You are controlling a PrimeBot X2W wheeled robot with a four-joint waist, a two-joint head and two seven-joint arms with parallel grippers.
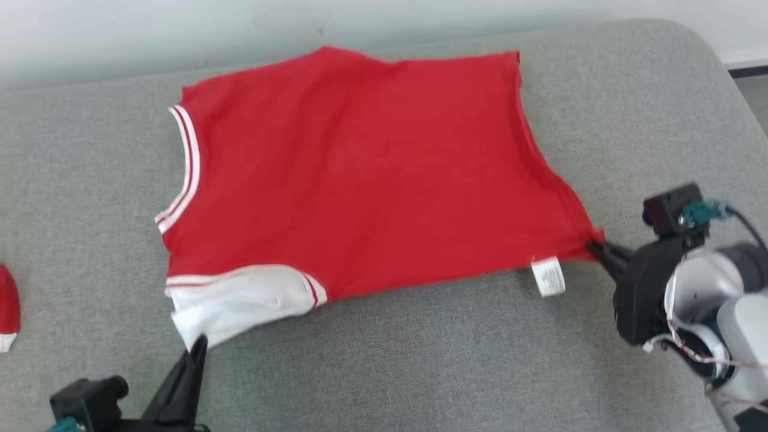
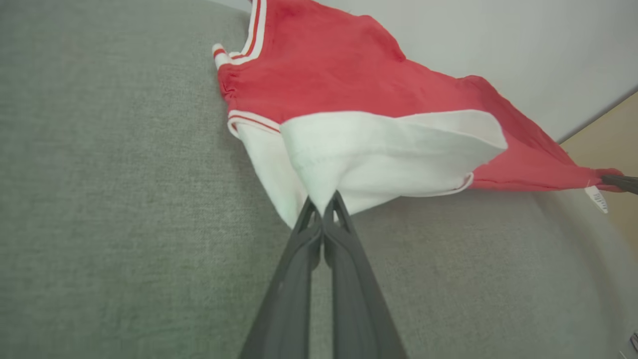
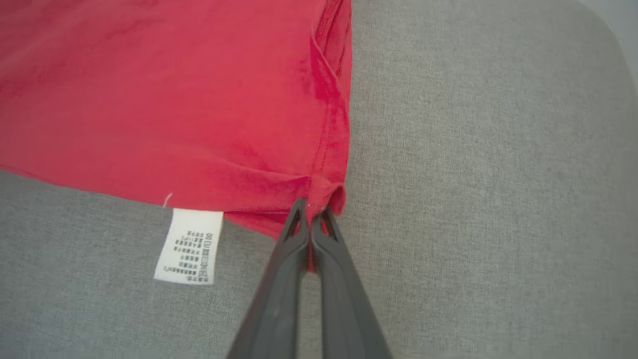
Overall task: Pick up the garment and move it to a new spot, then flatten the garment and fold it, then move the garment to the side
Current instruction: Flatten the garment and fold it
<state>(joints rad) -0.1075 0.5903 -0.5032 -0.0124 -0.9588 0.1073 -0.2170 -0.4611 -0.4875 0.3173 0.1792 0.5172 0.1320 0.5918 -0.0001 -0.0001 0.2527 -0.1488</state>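
Observation:
A red garment (image 1: 360,174) with white sleeves and a striped white collar lies spread on the grey cushion (image 1: 420,360). My left gripper (image 1: 201,343) is shut on the tip of the near white sleeve (image 2: 389,149), pinched between its fingers (image 2: 324,209). On the right, my right gripper (image 1: 595,246) is shut on the red hem corner (image 3: 319,194), beside the white care label (image 3: 189,247). The cloth is pulled taut between the two grips.
A small red and white piece of cloth (image 1: 7,309) lies at the cushion's left edge. A pale wall (image 1: 180,30) runs behind the cushion. Bare grey cushion spreads in front of the garment and to its right.

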